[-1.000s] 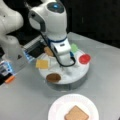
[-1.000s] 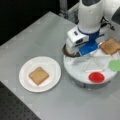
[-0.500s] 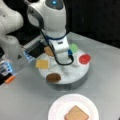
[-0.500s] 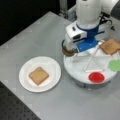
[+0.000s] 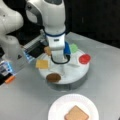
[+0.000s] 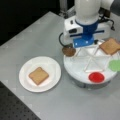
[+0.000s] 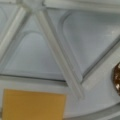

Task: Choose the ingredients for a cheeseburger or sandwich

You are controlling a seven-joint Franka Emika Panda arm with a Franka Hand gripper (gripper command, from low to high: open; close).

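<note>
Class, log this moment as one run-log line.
end effector: over sectioned tray | plate: one toast square | patty, cheese: in tray

toast squares 2 | cheese 1 | patty 1 | leaf 1 | red disc 1 | plate 1 | tray 1

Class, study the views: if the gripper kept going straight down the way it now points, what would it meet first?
Probably the white sectioned tray itself: the wrist view shows bare compartments and dividers below, with the cheese square and patty off at the edges. The fingertips are not in view, so this is tentative.
</note>
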